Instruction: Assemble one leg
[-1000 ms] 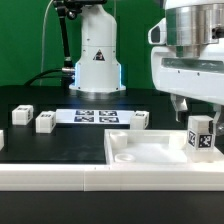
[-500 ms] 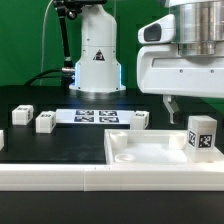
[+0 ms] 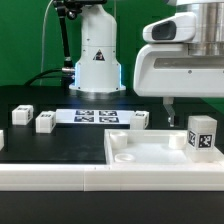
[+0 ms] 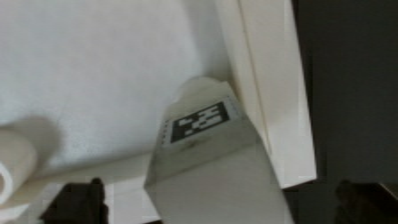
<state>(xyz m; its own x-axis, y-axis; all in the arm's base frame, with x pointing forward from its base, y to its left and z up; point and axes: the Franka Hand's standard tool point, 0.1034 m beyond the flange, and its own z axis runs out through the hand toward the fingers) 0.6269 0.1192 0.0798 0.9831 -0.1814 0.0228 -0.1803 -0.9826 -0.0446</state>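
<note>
One leg (image 3: 203,135), a small white block with a black-and-white tag, stands upright in the corner of the white tabletop (image 3: 150,160) at the exterior view's right. My gripper (image 3: 198,108) hangs open just above it, one dark finger (image 3: 168,108) showing to the leg's left. In the wrist view the leg (image 4: 205,130) rises between my two dark fingertips (image 4: 80,200), and the gripper (image 4: 217,205) does not touch it. The tabletop's raised rim (image 4: 267,90) runs beside the leg.
Three more legs (image 3: 22,114) (image 3: 46,121) (image 3: 138,119) lie on the black table behind the tabletop. The marker board (image 3: 95,116) lies among them. The arm's white base (image 3: 97,60) stands at the back.
My gripper has turned above the leg. The leg stays standing in the tabletop corner.
</note>
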